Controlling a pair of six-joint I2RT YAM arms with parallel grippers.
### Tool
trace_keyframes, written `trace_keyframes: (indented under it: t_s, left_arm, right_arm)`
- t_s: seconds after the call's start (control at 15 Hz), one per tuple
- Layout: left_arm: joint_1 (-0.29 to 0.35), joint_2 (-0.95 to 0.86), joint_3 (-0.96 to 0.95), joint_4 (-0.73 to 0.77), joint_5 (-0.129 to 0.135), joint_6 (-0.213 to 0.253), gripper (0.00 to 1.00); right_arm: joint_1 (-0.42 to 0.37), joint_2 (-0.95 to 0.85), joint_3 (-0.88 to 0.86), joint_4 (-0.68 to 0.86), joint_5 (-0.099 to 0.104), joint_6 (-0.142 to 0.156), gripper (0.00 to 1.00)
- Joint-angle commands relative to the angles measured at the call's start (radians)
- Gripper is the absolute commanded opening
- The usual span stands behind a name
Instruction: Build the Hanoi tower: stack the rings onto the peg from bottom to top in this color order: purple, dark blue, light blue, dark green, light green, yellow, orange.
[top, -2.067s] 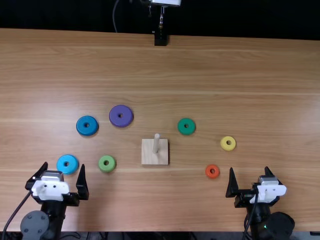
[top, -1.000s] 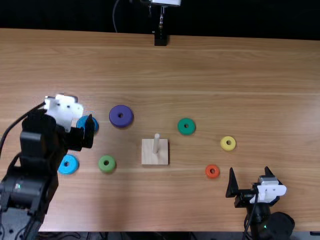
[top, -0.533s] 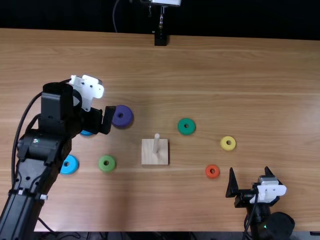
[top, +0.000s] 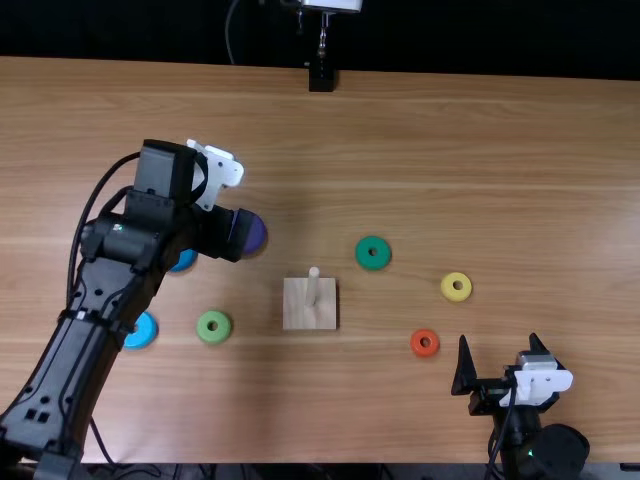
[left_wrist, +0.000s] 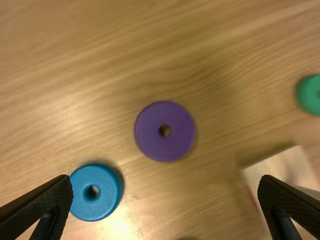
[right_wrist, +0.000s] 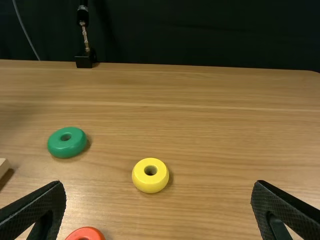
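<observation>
- Peg (top: 313, 288): upright, bare wood all round its block (top: 300, 316).
- Beyond peg: wide open lane to the post (top: 320, 76) at far edge.
- Left of peg, farther out: left gripper (top: 234, 236) and its arm (top: 85, 330) overhead, in the way above purple (top: 257, 236). Dark blue (top: 184, 261) partly covered.
- Left of peg: light green (top: 203, 327), low; free gap between.
- Right of peg: dark green (top: 373, 242), yellow (top: 456, 278), orange (top: 425, 334), low, passable between.
- Near side of peg: open wood to edge; right gripper (top: 499, 342) well apart, to the right.
</observation>
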Motion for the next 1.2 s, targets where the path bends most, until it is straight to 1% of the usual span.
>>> trace_keyframes:
  t_s: [0.0,0.07,0.13,0.2,0.4,0.47,0.6,0.87,1.13]
  left_arm:
    - [-0.036,0.056,0.025,0.000,-0.095,0.018,1.00]
    - [-0.063,0.089,0.030,-0.002,-0.146,0.016,1.00]
    - [-0.072,0.122,0.045,-0.002,-0.185,0.016,1.00]
    - [-0.074,0.147,0.063,-0.002,-0.198,0.016,1.00]
    - [-0.083,0.205,0.079,0.002,-0.187,0.013,1.00]
    - [-0.083,0.220,0.080,0.004,-0.190,0.009,1.00]
    - [-0.083,0.251,0.080,0.019,-0.183,0.009,1.00]
    - [-0.085,0.299,0.091,0.090,-0.181,0.005,1.00]
    - [-0.092,0.352,0.116,0.092,-0.181,0.005,1.00]
  right_arm:
    - [-0.015,-0.002,-0.071,-0.077,-0.013,0.006,1.00]
    - [-0.015,-0.002,-0.071,-0.077,-0.013,0.006,1.00]
    - [-0.015,-0.002,-0.071,-0.077,-0.013,0.008,1.00]
    - [-0.015,-0.002,-0.071,-0.077,-0.013,0.006,1.00]
    - [-0.015,-0.002,-0.071,-0.077,-0.015,0.006,1.00]
    - [-0.015,-0.002,-0.071,-0.077,-0.013,0.006,1.00]
    - [-0.015,-0.002,-0.071,-0.077,-0.015,0.006,1.00]
    - [-0.015,-0.002,-0.071,-0.077,-0.013,0.006,1.00]
    - [-0.015,-0.002,-0.071,-0.077,-0.013,0.008,1.00]
